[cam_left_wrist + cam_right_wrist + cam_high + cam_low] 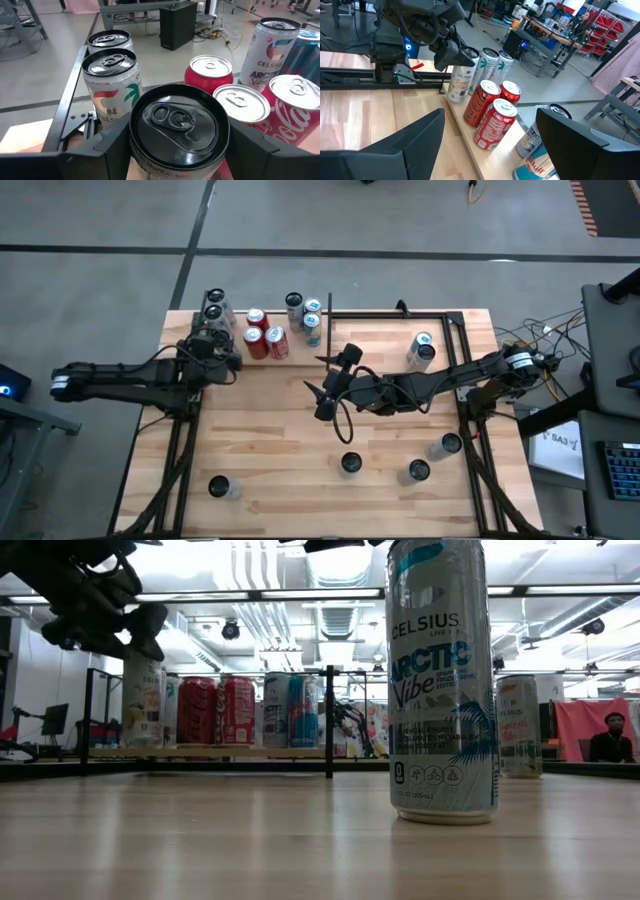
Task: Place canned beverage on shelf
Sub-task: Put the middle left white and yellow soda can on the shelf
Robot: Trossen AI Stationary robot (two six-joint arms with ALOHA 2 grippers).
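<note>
Left gripper (175, 150) is clamped on a black-topped can (178, 131), one finger on each side, holding it at the shelf (300, 350) corner by the two pale cans (111, 82). Just beside those sit three red cans (263, 338), then a few blue-and-white ones (303, 315) further along the shelf. Right gripper (490, 142) hangs over mid-table near the shelf's front edge, fingers spread wide with nothing between them. More cans (430, 460) stand loose, well apart from the shelf.
</note>
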